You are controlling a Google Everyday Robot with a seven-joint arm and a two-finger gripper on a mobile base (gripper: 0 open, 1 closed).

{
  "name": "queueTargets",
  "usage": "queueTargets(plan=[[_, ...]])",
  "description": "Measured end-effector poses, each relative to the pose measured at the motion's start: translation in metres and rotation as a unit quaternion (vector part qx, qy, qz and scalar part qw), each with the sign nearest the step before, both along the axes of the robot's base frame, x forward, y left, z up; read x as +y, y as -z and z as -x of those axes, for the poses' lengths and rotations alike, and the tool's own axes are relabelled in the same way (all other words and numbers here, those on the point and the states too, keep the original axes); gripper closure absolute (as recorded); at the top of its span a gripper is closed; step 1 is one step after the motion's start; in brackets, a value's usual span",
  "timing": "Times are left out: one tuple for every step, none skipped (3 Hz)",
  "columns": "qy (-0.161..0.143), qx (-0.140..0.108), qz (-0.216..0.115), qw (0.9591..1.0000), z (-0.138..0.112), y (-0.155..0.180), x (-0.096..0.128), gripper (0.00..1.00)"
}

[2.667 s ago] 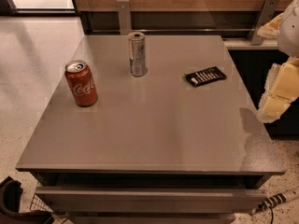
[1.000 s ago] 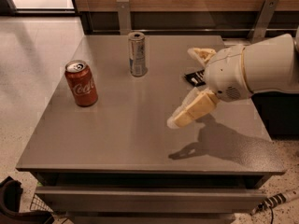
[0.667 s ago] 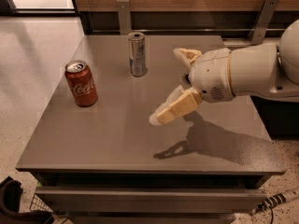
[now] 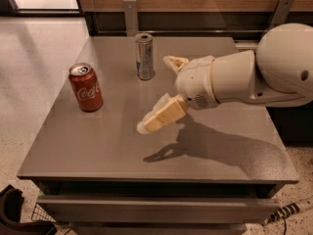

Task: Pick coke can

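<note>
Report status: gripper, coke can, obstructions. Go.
Gripper open, empty, above table middle. Coke can upright near left edge, untouched, apart from gripper. Silver can stands farther back; path between looks clear.

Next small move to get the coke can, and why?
Probably shift the gripper left toward the coke can, passing in front of the slim silver can. The gripper hangs open over the middle of the table, clearly right of the coke can, which stands upright and untouched near the left edge. The silver can stands farther back, near that path.
</note>
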State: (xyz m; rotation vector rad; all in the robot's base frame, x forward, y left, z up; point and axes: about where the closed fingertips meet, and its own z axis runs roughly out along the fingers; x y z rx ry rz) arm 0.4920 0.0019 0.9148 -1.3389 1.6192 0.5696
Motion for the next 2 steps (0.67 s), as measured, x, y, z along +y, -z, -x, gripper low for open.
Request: queueTargets(plan=[[-0.016, 0.006, -0.023, 0.9996, -0.008, 0.017, 0.032, 0.00], [-0.035, 0.008, -0.050, 0.9981, -0.013, 0.026, 0.061, 0.00]])
